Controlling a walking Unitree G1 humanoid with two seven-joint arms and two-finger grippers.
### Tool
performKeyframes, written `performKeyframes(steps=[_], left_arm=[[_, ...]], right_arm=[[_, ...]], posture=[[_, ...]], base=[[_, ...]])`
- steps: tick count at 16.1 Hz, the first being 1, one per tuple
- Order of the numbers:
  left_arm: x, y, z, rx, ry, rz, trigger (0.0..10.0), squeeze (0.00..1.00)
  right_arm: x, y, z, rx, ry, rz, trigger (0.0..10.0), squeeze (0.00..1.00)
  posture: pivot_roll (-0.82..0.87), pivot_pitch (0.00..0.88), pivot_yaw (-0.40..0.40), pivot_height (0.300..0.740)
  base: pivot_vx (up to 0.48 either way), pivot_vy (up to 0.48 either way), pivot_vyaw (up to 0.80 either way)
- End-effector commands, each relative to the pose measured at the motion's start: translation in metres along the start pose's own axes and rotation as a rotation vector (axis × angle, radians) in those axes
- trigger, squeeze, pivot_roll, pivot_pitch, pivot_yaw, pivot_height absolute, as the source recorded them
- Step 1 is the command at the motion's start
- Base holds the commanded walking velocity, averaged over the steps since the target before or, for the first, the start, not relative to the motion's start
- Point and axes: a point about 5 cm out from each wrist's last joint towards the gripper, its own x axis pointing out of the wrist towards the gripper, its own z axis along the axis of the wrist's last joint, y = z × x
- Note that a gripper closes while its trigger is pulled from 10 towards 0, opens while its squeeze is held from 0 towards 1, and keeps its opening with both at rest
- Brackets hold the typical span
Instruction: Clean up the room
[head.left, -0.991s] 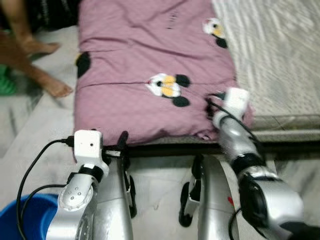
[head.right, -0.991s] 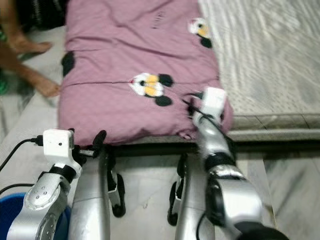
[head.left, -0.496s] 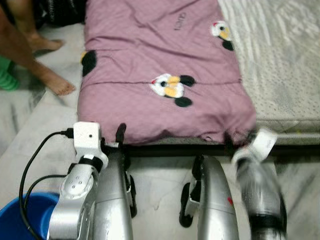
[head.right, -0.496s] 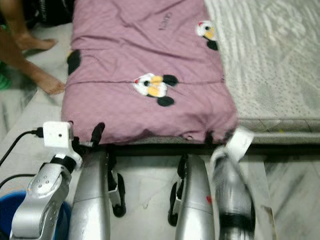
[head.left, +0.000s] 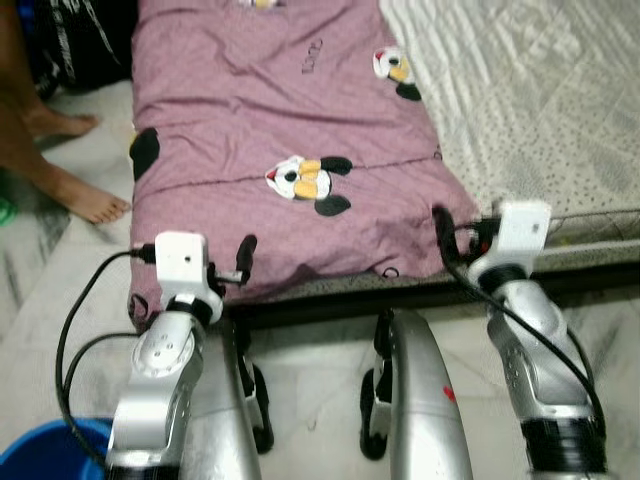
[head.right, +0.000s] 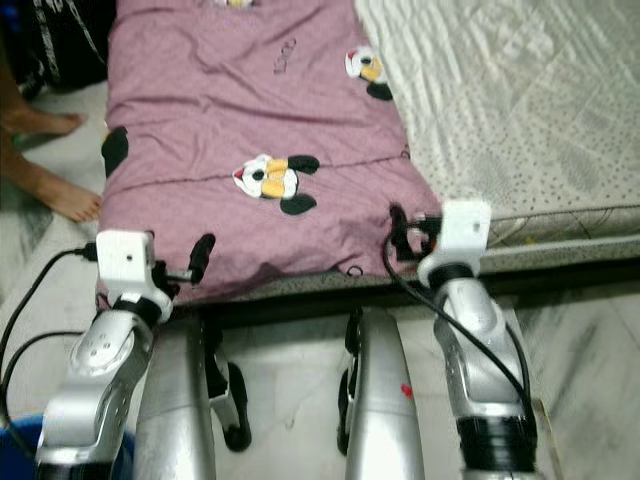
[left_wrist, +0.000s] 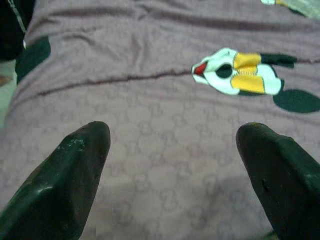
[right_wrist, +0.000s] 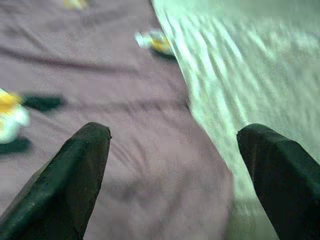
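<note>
Both claws gape wide over purple blanket (head.left: 280, 130).

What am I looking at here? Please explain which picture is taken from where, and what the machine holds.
This is a humanoid robot standing at the foot of a bed. The two wide pictures come from cameras in its head, looking down at its silver arms. The two close pictures come from cameras on its wrists, looking between black fingers. The left tool and the right tool are both open at the near edge of a purple blanket with cartoon prints, lying on a pale mattress. Nothing is held. A person's bare feet stand beside the bed.
</note>
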Motion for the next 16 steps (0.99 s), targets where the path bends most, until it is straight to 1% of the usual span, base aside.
performKeyframes(steps=[1,3,4,5,6,7,8,9,11,13,14,15,16], left_arm=[[-0.001,0.005,-0.004,-0.001,0.005,0.023,10.0,0.0],[0.002,0.004,0.001,-0.004,-0.029,0.023,10.0,0.0],[0.003,0.004,0.001,-0.012,-0.037,0.03,10.0,0.0],[0.006,0.006,0.0,-0.013,-0.044,0.039,10.0,0.0],[0.007,0.008,0.001,-0.006,-0.063,0.035,10.0,0.0],[0.009,0.009,0.003,0.0,-0.071,0.042,10.0,0.0],[0.01,0.011,0.006,0.006,-0.082,0.044,10.0,0.0],[0.01,0.012,0.006,0.009,-0.084,0.042,10.0,0.0],[0.01,0.019,0.003,0.048,-0.078,0.049,10.0,0.0],[0.009,0.024,0.0,0.054,-0.068,0.061,10.0,0.0],[0.007,0.025,-0.005,0.034,-0.056,0.086,10.0,0.0],[0.004,0.022,-0.013,0.022,-0.035,0.102,10.0,0.0],[0.004,0.016,-0.015,0.028,-0.029,0.081,10.0,0.0]], right_arm=[[-0.008,0.011,-0.001,-0.003,0.014,0.053,10.0,0.0],[-0.017,0.023,-0.009,0.024,0.049,0.08,10.0,0.0],[-0.019,0.026,-0.012,0.038,0.054,0.082,10.0,0.0],[-0.021,0.029,-0.017,0.088,0.067,0.056,10.0,0.0],[-0.021,0.03,-0.014,0.115,0.028,0.043,10.0,0.0],[-0.021,0.031,-0.014,0.122,0.022,0.021,10.0,0.0],[-0.018,0.031,-0.014,0.163,0.029,-0.038,10.0,0.0],[-0.017,0.032,-0.014,0.171,0.032,-0.048,10.0,0.0],[-0.015,0.037,-0.014,0.154,0.031,-0.033,10.0,0.0],[-0.015,0.037,-0.017,0.141,0.042,-0.03,10.0,0.0],[-0.015,0.033,-0.02,0.152,0.055,-0.05,10.0,0.0],[-0.019,0.025,-0.031,0.165,0.092,-0.101,10.0,0.0],[-0.019,0.02,-0.04,0.181,0.126,-0.138,10.0,0.0]], posture=[[-0.03,0.143,0.023,0.547],[-0.03,0.126,0.018,0.547],[-0.03,0.108,0.02,0.547],[-0.03,0.079,0.014,0.547],[-0.03,0.068,0.009,0.547],[-0.02,0.064,0.009,0.556],[-0.02,0.071,0.014,0.576],[-0.03,0.075,0.015,0.586],[-0.04,0.087,0.018,0.611],[-0.05,0.094,0.002,0.636],[-0.04,0.098,-0.008,0.651],[-0.03,0.075,-0.014,0.666],[-0.03,0.062,-0.008,0.676]], base=[[0.0,0.0,0.0],[0.0,0.0,0.0],[0.0,0.0,0.0],[0.0,0.0,0.0],[0.0,0.0,0.0],[0.0,0.0,0.0],[0.0,0.0,0.0],[0.0,0.0,0.0],[0.0,0.0,0.0],[0.0,0.0,0.0],[0.0,0.0,0.0],[0.0,0.0,0.0],[0.0,0.0,0.0]])
